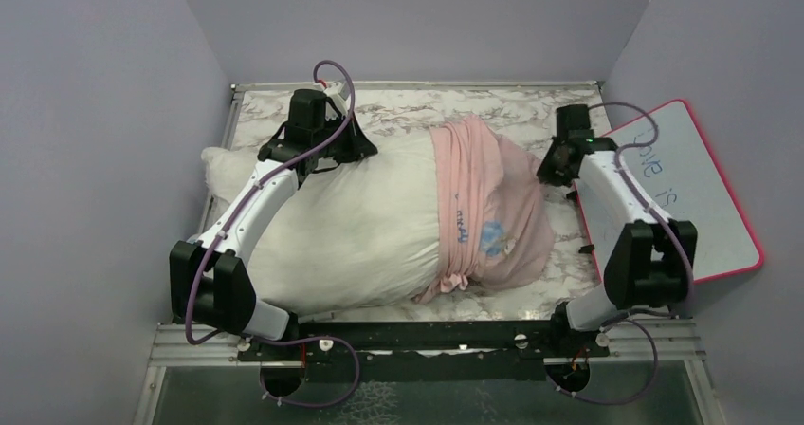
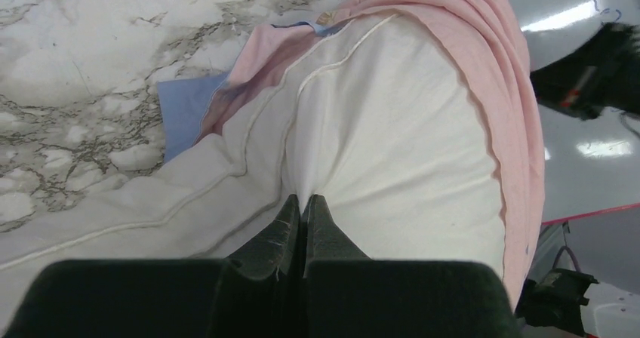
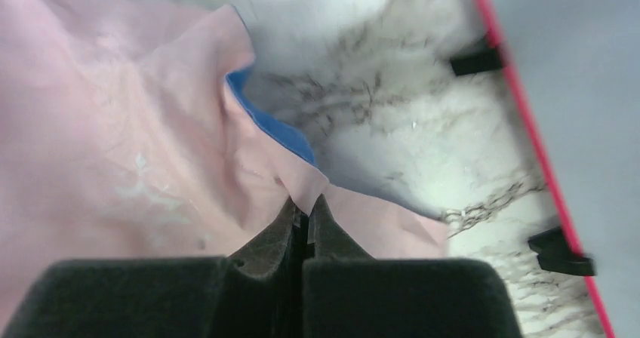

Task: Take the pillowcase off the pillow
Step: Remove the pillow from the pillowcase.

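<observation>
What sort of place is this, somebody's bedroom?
Probably a robot test booth, not a bedroom: plain lavender walls box in a marble-patterned table, with a black-and-white left robot arm and right robot arm bolted at its near edge.

We see a table [image 1: 398, 102] with a white marble-pattern top veined in grey. 1 large white pillow [image 1: 360, 216] lies across most of it, long side running left to right. A pink pillowcase [image 1: 493, 207] with a blue patch bunches around the pillow's right end, its loose edge resting on the tabletop. 1 pink-framed whiteboard [image 1: 702, 188] sits at the table's right edge, near the pillowcase.
</observation>
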Motion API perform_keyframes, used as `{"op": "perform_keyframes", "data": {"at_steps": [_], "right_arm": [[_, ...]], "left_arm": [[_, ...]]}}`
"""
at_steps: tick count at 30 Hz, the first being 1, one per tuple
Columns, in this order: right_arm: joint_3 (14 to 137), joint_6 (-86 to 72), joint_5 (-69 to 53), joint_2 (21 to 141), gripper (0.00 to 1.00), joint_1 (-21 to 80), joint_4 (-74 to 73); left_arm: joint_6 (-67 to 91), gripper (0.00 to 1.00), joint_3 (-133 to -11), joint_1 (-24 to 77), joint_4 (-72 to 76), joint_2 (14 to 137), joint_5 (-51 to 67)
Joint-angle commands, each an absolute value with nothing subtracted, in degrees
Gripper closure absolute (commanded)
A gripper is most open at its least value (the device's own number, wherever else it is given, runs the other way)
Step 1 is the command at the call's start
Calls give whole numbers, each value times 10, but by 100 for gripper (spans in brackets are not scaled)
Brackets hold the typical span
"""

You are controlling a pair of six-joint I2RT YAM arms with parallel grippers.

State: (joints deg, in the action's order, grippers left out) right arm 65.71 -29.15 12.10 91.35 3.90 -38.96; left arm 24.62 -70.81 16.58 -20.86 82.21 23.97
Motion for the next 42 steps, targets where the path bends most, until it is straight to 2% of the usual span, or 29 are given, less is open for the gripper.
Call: {"op": "perform_keyframes", "data": {"at_steps": [1,6,10,16,19,23,24,26,29,32,37,40,41,42], "right_arm": [[754,-298,35,796,100,-48,-388],[859,-284,41,781,100,-89,-450],[894,-275,52,770,100,-124,-467],[946,-261,-26,771,100,-202,-493],[951,-257,-116,766,100,-204,-474],[891,-251,-362,765,98,-202,-416],[861,-256,-433,763,96,-199,-388],[817,-260,-495,763,94,-176,-355],[816,-210,-489,789,90,-86,-394],[778,-217,-469,806,87,5,-373],[697,-250,-456,846,82,33,-296],[690,-236,-521,884,76,45,-280],[690,-233,-533,896,72,51,-280],[688,-233,-534,901,64,56,-278]], "left_arm": [[236,100,-721,154,-228,812,211],[227,100,-716,150,-234,823,188],[212,100,-712,121,-251,836,156],[201,100,-709,96,-251,853,165],[204,100,-707,95,-249,864,174],[214,100,-698,95,-219,867,226],[218,100,-696,95,-211,867,238],[224,100,-695,95,-200,867,255],[233,100,-693,96,-190,866,275],[240,100,-692,96,-183,865,287],[243,100,-684,97,-183,851,292],[244,100,-678,97,-183,845,299],[244,100,-677,97,-183,844,300],[244,100,-676,97,-183,843,302]]}}
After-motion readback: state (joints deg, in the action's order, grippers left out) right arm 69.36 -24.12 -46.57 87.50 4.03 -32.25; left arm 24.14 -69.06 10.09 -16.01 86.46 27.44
